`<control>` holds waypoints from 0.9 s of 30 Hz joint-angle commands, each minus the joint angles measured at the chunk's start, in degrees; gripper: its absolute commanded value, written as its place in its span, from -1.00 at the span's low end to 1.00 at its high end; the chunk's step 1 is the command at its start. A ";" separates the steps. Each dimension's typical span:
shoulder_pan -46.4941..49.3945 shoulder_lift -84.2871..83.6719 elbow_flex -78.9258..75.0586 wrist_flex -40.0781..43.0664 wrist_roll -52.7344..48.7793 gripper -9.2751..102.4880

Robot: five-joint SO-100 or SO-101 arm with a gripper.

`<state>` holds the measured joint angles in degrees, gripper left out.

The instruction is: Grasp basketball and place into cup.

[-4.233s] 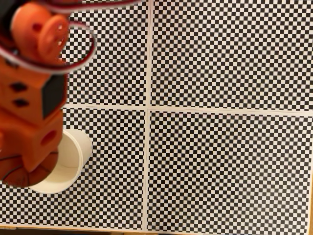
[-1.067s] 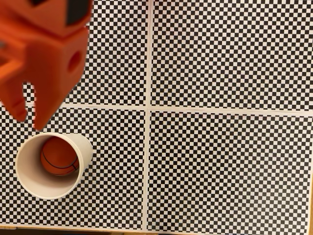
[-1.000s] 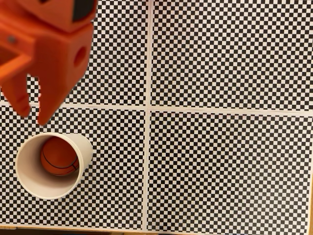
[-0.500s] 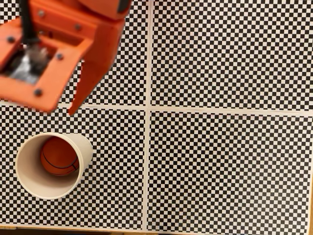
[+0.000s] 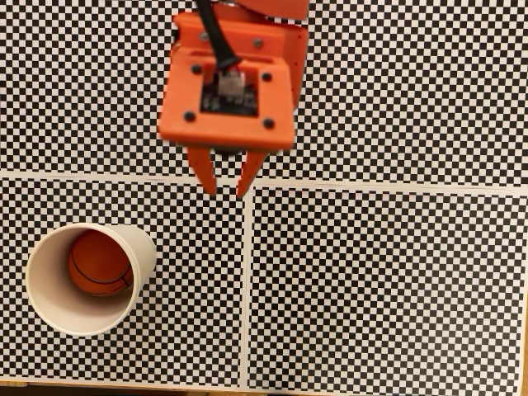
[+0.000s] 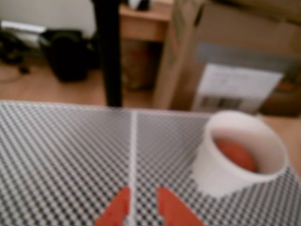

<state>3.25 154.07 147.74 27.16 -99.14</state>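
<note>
**Ball is in the cup, hand is away**

Since the earlier frames, your hand [image 5: 226, 191] has moved from the upper left corner of the fixed view toward the middle, and it has turned so you now see its back plate with the cable. Half a second ago it was more to the left; now its two tips hang over the white line that crosses the worktop [image 5: 388, 272]. The cup [image 5: 49, 309] and the ball have not moved.

The basketball [image 5: 100, 263] lies inside the cup, at the bottom, near the wall on the right side in the fixed view. In the wrist view you also see it as an orange shape inside the cup [image 6: 216, 172]. So I judge the placing is done, and only the return of the arm is left.

The hand [image 6: 142, 207] holds nothing. Its fingers stand a little apart, with a narrow gap between the tips.

Nothing stands near the cup on the checkered worktop. Behind the worktop, the wrist view shows a cardboard box [image 6: 235, 56] and a dark post [image 6: 107, 52], both blurred and not in your way.
</note>
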 commanded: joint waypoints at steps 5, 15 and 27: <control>-1.76 18.46 14.77 -1.49 -0.44 -0.84; -2.29 32.52 25.75 -0.88 -1.76 -0.84; -0.35 34.37 34.10 0.09 -2.46 -0.84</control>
<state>1.93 188.26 179.74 26.72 -101.69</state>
